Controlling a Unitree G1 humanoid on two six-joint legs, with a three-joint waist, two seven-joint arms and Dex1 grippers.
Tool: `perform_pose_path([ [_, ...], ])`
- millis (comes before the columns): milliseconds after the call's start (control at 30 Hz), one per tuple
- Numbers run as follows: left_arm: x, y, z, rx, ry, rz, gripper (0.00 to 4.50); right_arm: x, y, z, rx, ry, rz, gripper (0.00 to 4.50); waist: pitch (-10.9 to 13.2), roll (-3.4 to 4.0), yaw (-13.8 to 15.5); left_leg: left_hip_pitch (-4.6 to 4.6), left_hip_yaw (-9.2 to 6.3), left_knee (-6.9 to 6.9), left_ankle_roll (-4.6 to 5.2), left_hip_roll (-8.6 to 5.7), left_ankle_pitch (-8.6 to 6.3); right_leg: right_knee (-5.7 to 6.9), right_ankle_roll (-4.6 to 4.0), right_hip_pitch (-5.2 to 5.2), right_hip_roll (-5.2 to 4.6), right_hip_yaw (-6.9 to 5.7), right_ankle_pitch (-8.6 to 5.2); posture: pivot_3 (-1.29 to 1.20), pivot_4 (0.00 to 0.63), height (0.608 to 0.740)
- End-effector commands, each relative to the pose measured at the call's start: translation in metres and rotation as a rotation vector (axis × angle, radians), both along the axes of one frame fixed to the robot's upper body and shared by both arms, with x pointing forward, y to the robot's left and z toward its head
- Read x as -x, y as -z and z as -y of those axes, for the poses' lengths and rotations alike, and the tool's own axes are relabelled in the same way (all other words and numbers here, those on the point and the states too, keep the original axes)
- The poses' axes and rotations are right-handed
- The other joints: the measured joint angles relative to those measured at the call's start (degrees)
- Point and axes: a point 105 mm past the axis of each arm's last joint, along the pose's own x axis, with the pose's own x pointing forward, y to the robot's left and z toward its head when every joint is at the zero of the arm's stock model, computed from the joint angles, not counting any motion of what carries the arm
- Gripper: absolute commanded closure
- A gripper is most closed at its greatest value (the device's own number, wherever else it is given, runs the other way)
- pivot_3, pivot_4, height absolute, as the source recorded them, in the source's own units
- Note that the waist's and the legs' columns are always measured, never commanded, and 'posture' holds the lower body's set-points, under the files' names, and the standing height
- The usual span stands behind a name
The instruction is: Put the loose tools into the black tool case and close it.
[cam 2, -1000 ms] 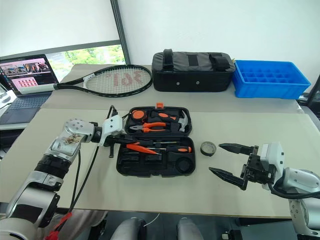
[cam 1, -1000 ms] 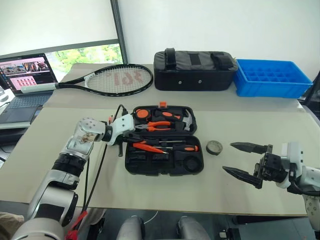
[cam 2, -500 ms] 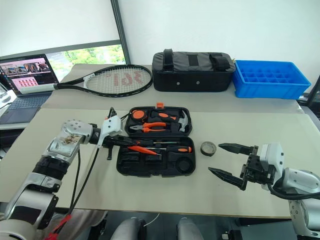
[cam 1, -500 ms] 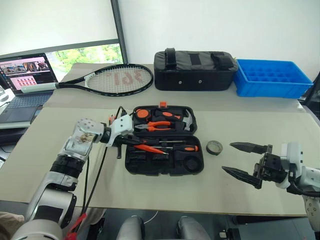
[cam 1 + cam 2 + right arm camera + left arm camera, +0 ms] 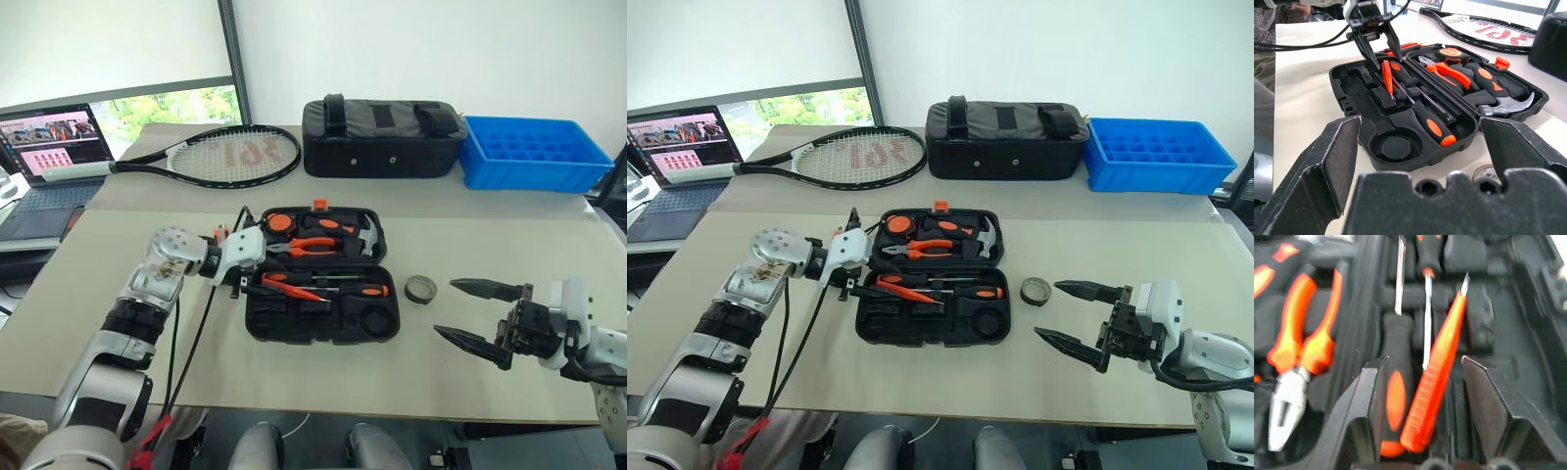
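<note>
The case (image 5: pixel 321 274) lies open flat on the desk (image 5: pixel 118 294), lid half away from the robot, tray half toward it. The lid half carries pliers (image 5: pixel 312 245), a tape measure (image 5: pixel 278 223) and a hammer (image 5: pixel 364 235). In the tray half sits a black-and-orange screwdriver (image 5: pixel 358 289), and at the tray's left end an orange knife (image 5: pixel 1436 377) lies slanted across the slots, beside a second dark-handled screwdriver (image 5: pixel 1396 396).

The left pincer (image 5: pixel 862 277) hangs over that left end of the case, and the left wrist view has its jaws parted on either side of the knife, with a gap showing at each finger. By the look of it the knife is released, resting in the case and not gripped. It looks crooked, not bedded in a slot, so it may want a nudge before the lid can come down.

One loose item is plain to see: the tape roll (image 5: pixel 420 288), on the desk just to the right of the case. The right pincer (image 5: pixel 480 312) waits further right of the case, near the roll, jaws spread wide and empty.

So the call here: most tools are aboard, the roll is not yet in, and the round recess at the tray's right end looks free for it. The lid is not yet closed, with the orange latch (image 5: pixel 318 205) at the case's far edge
</note>
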Motion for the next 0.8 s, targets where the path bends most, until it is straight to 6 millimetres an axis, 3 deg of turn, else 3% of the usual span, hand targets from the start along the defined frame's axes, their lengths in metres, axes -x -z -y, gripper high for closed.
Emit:
perform_pose_path([
  [33, -0.007, -0.005, 0.002, -0.062, 0.043, 0.046, 1.92, 0.002, -0.01, -0.001, -0.009, -0.002, 0.05, 0.0, 0.0, 0.0, 0.02, 0.0, -0.01, 0.0, 0.0, 0.0, 0.0, 0.0, 0.0, 0.0, 0.0, 0.0, 0.0, 0.0, 0.15, 0.708],
  [100, -0.008, -0.003, 0.006, -0.072, 0.065, 0.04, 1.92, 0.002, -0.01, 0.0, -0.01, 0.001, 0.051, 0.0, 0.0, 0.0, 0.04, -0.01, 0.0, 0.0, 0.0, -0.01, 0.0, 0.0, 0.01, 0.0, 0.0, 0.0, -0.01, 0.0, 0.15, 0.708],
  [200, -0.01, -0.004, 0.013, -0.071, 0.09, 0.039, 2.64, 0.003, -0.011, 0.0, -0.009, 0.007, 0.053, 0.0, 0.0, 0.0, 0.05, -0.02, 0.0, 0.0, 0.0, -0.01, 0.0, -0.01, 0.02, 0.0, 0.0, 0.0, -0.01, 0.0, 0.15, 0.708],
  [367, -0.002, -0.001, 0.018, -0.088, 0.169, -0.008, 4.39, 0.004, -0.011, 0.001, -0.006, 0.017, 0.054, 0.0, 0.0, 0.0, 0.12, -0.01, -0.02, 0.01, 0.0, -0.01, 0.0, 0.0, 0.02, 0.01, 0.0, -0.01, -0.01, 0.0, 0.15, 0.708],
  [533, 0.001, -0.001, 0.019, -0.089, 0.197, -0.029, 4.49, 0.004, -0.011, 0.002, -0.006, 0.025, 0.055, 0.0, 0.0, -0.01, -0.29, -0.01, -0.02, -0.01, 0.0, -0.01, 0.0, -0.02, 0.02, 0.02, 0.01, 0.02, -0.01, 0.0, 0.15, 0.708],
  [800, -0.009, -0.03, 0.016, 0.014, 0.123, -0.021, 4.5, 0.004, -0.011, 0.002, -0.009, 0.023, 0.053, 0.0, 0.02, -0.03, -0.18, -0.02, -0.05, 0.01, 0.0, -0.02, 0.0, 0.0, 0.06, 0.02, 0.01, 0.0, -0.04, 0.0, 0.15, 0.708],
])
